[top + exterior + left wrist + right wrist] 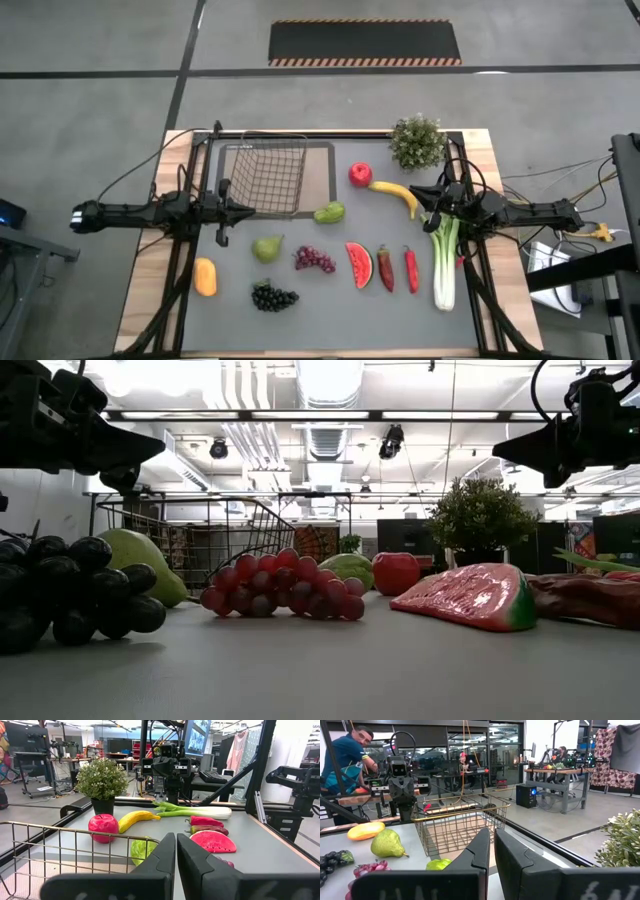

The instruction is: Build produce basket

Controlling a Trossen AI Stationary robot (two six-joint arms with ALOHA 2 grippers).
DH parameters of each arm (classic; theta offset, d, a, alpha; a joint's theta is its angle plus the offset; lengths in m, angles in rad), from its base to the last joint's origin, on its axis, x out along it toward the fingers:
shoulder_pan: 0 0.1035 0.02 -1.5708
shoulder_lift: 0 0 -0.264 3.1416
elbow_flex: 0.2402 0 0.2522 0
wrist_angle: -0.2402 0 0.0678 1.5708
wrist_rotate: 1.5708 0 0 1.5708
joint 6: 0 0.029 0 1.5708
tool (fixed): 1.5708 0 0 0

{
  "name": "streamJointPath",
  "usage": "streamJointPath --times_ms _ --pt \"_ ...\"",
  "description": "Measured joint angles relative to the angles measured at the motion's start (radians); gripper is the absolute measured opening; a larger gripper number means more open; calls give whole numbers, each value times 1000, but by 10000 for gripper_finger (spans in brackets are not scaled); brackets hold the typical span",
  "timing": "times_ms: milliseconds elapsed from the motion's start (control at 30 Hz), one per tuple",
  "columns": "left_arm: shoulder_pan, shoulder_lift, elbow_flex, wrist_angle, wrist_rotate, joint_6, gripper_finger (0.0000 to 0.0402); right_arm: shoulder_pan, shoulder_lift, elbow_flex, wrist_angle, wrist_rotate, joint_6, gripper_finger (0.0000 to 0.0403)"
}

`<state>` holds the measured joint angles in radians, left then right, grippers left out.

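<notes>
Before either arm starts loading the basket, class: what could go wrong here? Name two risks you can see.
1. The basket is light wire mesh and sits close beside the left end effector; a nudge could slide or tip it.
2. The leek looks longer than the basket, so it may overhang or fall out. It also lies right under the right end effector, beside the banana, which a grasp could knock.

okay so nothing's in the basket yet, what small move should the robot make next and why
Probably lower the right gripper toward the banana and open its fingers. The basket holds no produce, all the pieces lie on the table, and both arms hover above it with nothing held. The banana lies closest to the right gripper, whose fingers look closed. The left gripper waits beside the basket.
</notes>
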<state>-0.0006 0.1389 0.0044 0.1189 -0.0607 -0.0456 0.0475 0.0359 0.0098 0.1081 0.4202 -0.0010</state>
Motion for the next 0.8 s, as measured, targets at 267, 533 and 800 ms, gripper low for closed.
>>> streamJointPath --times_ms 267,533,800 --pt "0 0 0 0 0 0 0 0 0 0 0 0 0 18" --pt "0 0 0 0 0 0 0 0 0 0 0 0 0 18" --pt "0 0 0 0 0 0 0 0 0 0 0 -3 52 18"
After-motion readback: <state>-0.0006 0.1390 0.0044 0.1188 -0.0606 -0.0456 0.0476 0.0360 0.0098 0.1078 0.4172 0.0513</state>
